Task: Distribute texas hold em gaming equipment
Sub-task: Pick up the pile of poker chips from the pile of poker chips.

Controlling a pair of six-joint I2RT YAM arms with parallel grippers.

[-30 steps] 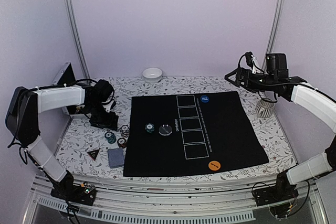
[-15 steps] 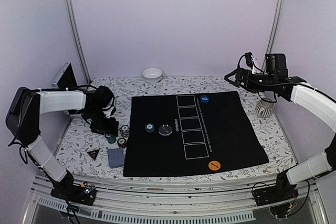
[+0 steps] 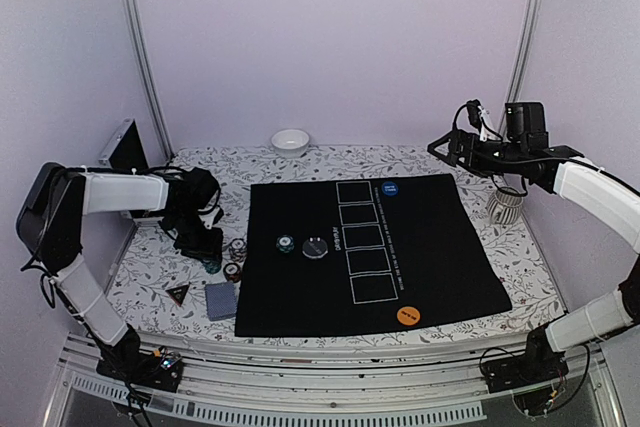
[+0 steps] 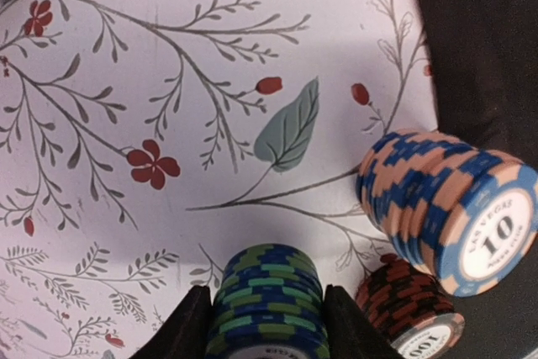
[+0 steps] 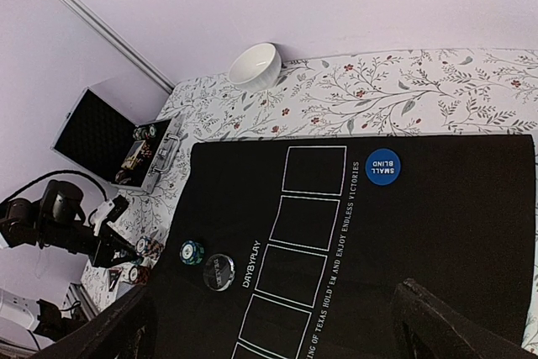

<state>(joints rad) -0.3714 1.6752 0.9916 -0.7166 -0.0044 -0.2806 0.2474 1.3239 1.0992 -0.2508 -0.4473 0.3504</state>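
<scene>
Seen from above, the left gripper [image 3: 203, 244] is down on the flowered tablecloth [image 3: 150, 267], just off the 9 o'clock edge of the black mat [image 3: 440, 267]. In its wrist view its two fingers [image 4: 192, 329] sit against both sides of the green chip stack [image 4: 269, 300] with no gap showing, so the pincer is clamped on that stack, which stands upright on the cloth. At 2 o'clock from it stands a blue and peach chip stack [image 4: 437, 199] marked 10, and at 3 o'clock a red and black chip stack [image 4: 408, 313] marked 100; whether those two touch I cannot tell

The right gripper [image 3: 443, 147] hangs in the air beyond the mat's 1 o'clock corner, its fingers [image 5: 109, 329] spread wide apart with nothing between them

On the mat, a blue disc [image 3: 390, 188] reading SMALL BLIND lies at the 12 o'clock edge and an orange disc [image 3: 407, 314] near the 5 o'clock edge. A lone chip pile [image 3: 286, 243] and a black disc [image 3: 315, 247] sit side by side toward 9 o'clock from the centre. Off the mat at 8 o'clock lies a deck of cards [image 3: 221, 299], with a triangle marker [image 3: 179, 293] at 9 o'clock from it. A white bowl [image 3: 290, 141] stands beyond the mat at 11 o'clock, and an open case [image 3: 122, 150] at 10 o'clock
</scene>
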